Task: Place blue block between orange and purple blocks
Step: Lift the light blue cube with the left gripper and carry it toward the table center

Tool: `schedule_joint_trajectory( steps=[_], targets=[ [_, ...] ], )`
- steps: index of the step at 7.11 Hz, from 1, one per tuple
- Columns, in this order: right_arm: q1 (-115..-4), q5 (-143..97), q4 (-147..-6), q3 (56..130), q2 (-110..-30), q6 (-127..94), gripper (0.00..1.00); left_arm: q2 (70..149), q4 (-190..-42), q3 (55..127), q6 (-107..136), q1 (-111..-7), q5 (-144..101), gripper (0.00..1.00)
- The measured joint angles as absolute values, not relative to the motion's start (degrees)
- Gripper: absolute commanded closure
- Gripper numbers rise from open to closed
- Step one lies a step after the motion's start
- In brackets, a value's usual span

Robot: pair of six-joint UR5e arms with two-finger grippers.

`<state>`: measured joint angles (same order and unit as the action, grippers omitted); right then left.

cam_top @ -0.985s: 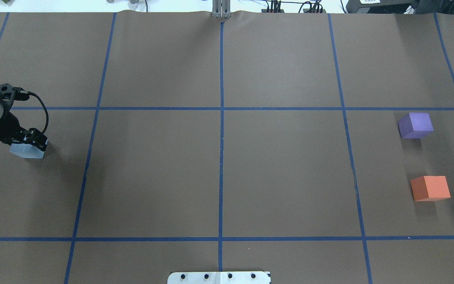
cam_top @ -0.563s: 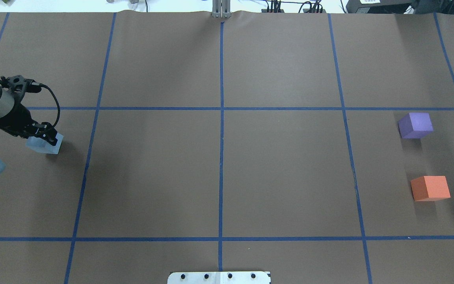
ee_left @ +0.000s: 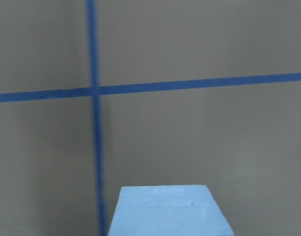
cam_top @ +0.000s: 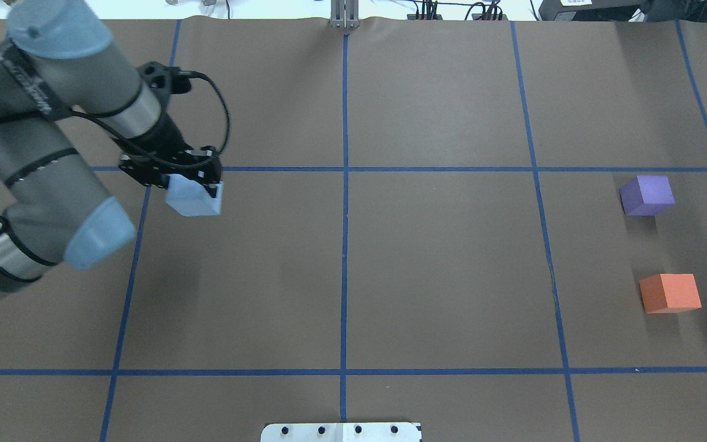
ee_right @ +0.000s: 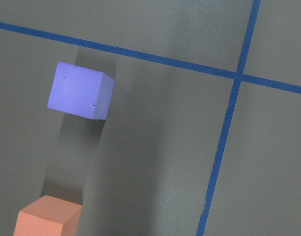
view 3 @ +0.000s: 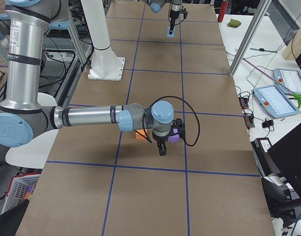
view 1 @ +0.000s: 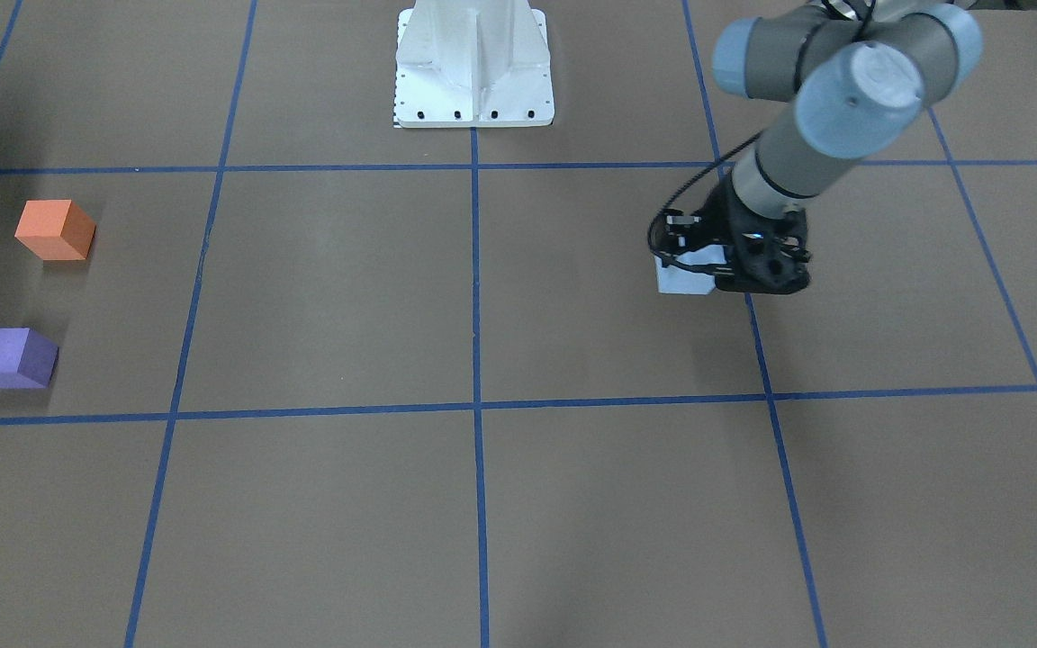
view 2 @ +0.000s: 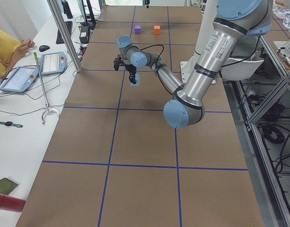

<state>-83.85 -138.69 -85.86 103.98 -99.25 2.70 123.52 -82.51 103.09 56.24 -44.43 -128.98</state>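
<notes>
My left gripper (cam_top: pixel 192 186) is shut on the light blue block (cam_top: pixel 194 199) and holds it above the table's left half. Both also show in the front view, the gripper (view 1: pixel 727 268) and the block (view 1: pixel 684 276). The block fills the bottom of the left wrist view (ee_left: pixel 167 211). The purple block (cam_top: pixel 647 195) and the orange block (cam_top: pixel 670 293) sit apart at the far right, with a gap between them. My right gripper (view 3: pixel 162 149) hovers beside them and shows in the right side view and just at the top edge of the left side view. I cannot tell whether it is open.
The white robot base (view 1: pixel 473 67) stands at the table's near-middle edge. Blue tape lines (cam_top: pixel 345 245) divide the brown table into squares. An operators' bench with tablets (view 2: pixel 21 78) runs along the far side.
My left arm has carried the blue block to the right and slightly farther from the robot, well into the table. The purple and orange blocks have not moved.
</notes>
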Motion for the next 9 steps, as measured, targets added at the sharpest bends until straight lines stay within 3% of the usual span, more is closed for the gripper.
schedule_joint_trajectory(
  steps=[2,4,6,9],
  targets=[
    [-83.83,-139.83,-85.18,104.0,-99.29,2.62,0.0,138.83,-81.9,94.67,69.11,-33.18,-119.32,1.0],
    [-83.72,-140.14,-85.03,104.02,-99.22,2.6,0.0,153.8,-86.84,75.16,75.45,-26.87,-113.88,1.0],
    [-83.65,-140.5,-85.01,104.03,-99.21,2.63,0.0,159.84,-94.42,62.68,78.89,-23.0,-108.92,1.0],
    [-83.53,-140.87,-85.08,103.85,-99.16,2.6,0.0,162.05,-96.38,58.79,75.71,-22.19,-106.3,1.0]
  ],
)
